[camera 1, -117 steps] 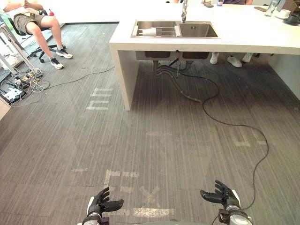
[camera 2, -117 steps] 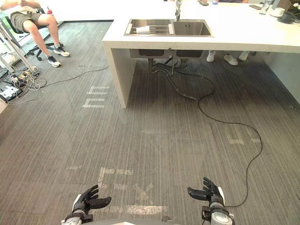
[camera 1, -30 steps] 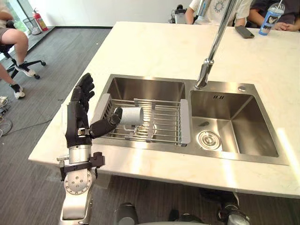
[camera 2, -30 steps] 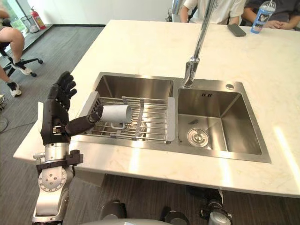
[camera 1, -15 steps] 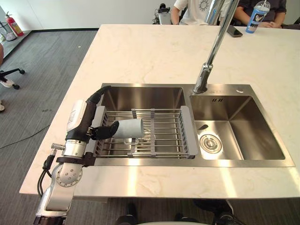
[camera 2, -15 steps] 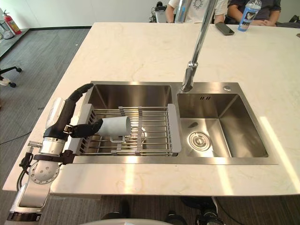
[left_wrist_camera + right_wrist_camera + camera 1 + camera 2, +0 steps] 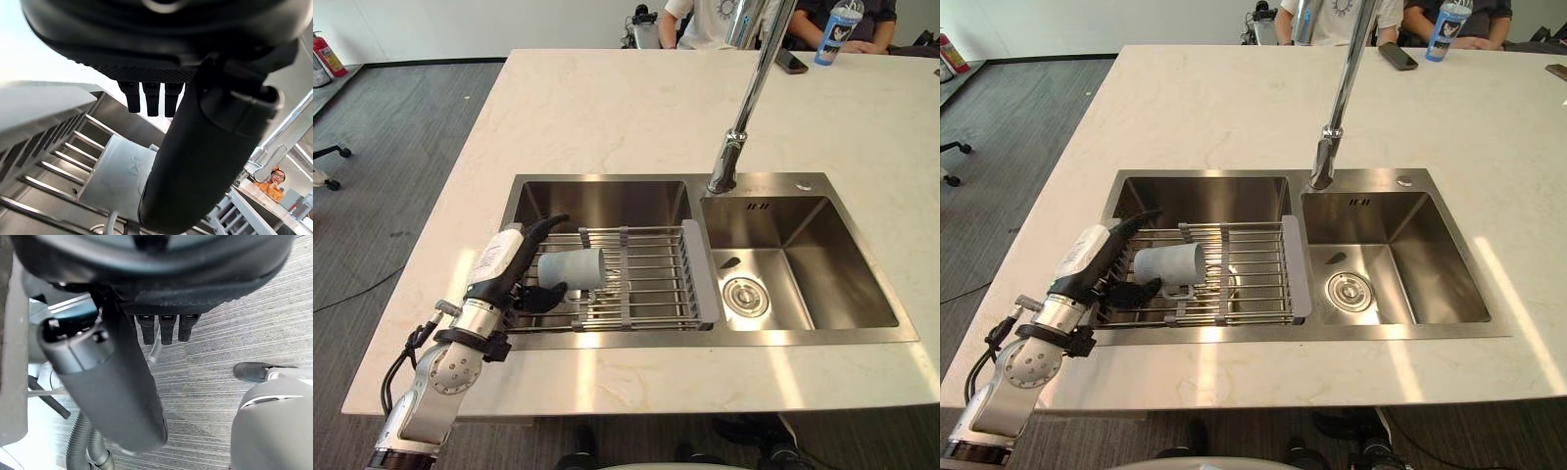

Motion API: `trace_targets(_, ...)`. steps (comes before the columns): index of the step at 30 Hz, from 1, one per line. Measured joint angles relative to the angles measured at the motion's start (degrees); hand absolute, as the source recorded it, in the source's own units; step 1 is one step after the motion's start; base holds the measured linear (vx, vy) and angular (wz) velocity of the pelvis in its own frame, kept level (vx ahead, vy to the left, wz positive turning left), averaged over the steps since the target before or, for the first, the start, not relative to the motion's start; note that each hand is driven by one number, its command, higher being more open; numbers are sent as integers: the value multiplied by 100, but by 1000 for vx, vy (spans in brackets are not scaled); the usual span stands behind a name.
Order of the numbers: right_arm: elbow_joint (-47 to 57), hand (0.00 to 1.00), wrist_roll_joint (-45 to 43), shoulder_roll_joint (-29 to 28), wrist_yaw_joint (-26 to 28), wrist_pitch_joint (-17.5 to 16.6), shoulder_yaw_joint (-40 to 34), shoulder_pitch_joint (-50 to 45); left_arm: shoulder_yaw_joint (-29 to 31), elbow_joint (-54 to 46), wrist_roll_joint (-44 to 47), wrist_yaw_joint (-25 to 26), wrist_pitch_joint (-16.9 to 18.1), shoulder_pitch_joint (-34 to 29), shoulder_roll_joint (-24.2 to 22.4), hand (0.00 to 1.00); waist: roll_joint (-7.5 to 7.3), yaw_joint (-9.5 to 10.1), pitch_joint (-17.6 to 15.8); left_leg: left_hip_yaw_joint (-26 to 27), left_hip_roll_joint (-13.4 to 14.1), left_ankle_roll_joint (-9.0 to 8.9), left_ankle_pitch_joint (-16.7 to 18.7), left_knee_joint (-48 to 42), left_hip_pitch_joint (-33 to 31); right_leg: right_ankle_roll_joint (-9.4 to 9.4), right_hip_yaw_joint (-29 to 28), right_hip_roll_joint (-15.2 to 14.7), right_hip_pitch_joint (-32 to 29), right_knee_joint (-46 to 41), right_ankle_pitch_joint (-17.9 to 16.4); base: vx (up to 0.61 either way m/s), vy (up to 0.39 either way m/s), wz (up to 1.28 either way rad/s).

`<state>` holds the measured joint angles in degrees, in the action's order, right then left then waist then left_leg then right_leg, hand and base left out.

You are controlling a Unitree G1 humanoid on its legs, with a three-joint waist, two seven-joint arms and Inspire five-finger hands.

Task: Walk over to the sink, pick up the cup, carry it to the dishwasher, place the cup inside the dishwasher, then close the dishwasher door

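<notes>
Brushed st. steel is seen on sink (image 7: 822, 269), glossy chrome on tap (image 7: 754, 88), polished veined stone on tabletop (image 7: 597, 108), matt grey finish on cup (image 7: 573, 267).

Cup (image 7: 570, 268): pale grey, plain cyl. w/ a small handle. It lay on its side, long axis running 9–3 o'clock, handle turned toward 6 o'clock. It rested on the wire rack (image 7: 656, 279), at the rack's 9 o'clock end, over the L basin of the sink (image 7: 607, 180). Sink: stainless, two basins side by side, set into the pale worktop (image 7: 607, 108); R basin at 3 o'clock of the cup. Cup's 9 o'clock end sat between thumb & fingers of the left robot hand (image 7: 504, 262), thumb on its 6 o'clock side, fingers arched over the 12 o'clock side. Contact couldn't be judged.
</notes>
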<state>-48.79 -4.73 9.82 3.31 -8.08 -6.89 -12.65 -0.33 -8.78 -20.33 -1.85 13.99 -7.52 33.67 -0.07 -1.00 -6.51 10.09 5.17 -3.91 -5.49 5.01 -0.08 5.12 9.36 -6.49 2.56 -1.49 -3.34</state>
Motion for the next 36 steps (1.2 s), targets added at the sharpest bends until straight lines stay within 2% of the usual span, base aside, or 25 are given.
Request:
trace_targets(6, -2, 90, 67, 27, 2, 7, 137, 80, -389, 10, 0, -135, 11, 0, 86, 90, 23, -15, 14, 5, -13, 5, 4, 4, -8, 7, -10, -9, 1, 51, 17, 0, 0, 0)
trace_targets(13, -5, 90, 166, 34, 12, 52, 174, 89, -588, 116, -246, -190, -15, 101, 104, 90, 126, -7, 97, 3, -20, 7, 17, 6, -23, 10, -18, -12, 7, 84, 19, 0, 0, 0)
trace_targets(21, -2, 90, 164, 29, 61, 103, 175, 146, -805, 967, -703, -49, -244, 936, -163, 90, 121, -87, 100, 68, -14, 8, 21, 33, -24, 8, -87, -4, 8, 159, 91, -8, 1, -4)
trace_targets(22, 1, 90, 164, 29, 65, 111, 175, 152, -799, 1027, -769, -45, -294, 1002, -163, 30, 120, -111, 99, 87, -13, 9, 23, 33, -23, 9, -107, -2, 7, 180, 107, -9, -1, -11)
trace_targets(28, 68, 90, 150, 26, 98, 129, 170, 130, -784, 1430, -785, -2, -421, 1467, -161, 30, 106, -163, 104, 183, -13, 16, 29, 33, -10, 20, -189, -1, 8, 272, 204, -18, 1, -9)
trace_targets(36, 204, 90, 139, 5, 124, 130, 169, 86, -783, 1543, -525, -11, -467, 1540, -161, 30, 81, -171, 98, 208, -10, 16, 29, 35, 11, 21, -226, -1, 16, 278, 217, -10, -1, -2)
